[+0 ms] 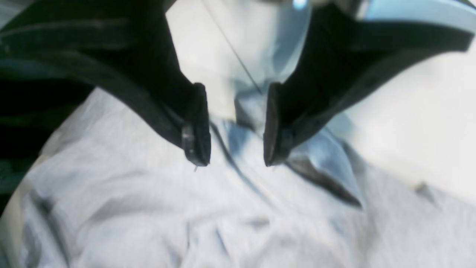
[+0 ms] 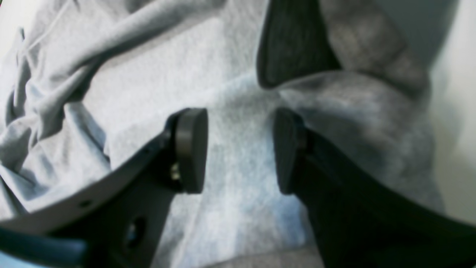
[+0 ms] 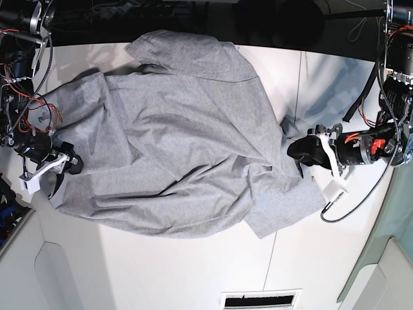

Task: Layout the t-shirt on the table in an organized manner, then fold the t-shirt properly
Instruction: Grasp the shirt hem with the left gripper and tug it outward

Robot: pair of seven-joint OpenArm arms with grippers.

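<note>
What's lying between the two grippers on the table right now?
In the base view, only the t-shirt, spread out but wrinkled, spans the white table from the right gripper to the left gripper. Nothing else lies there.

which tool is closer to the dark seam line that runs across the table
Left. The left tool sits at the t-shirt's edge right beside the seam line on the table. The right tool is at the shirt's opposite end, far from it.
</note>
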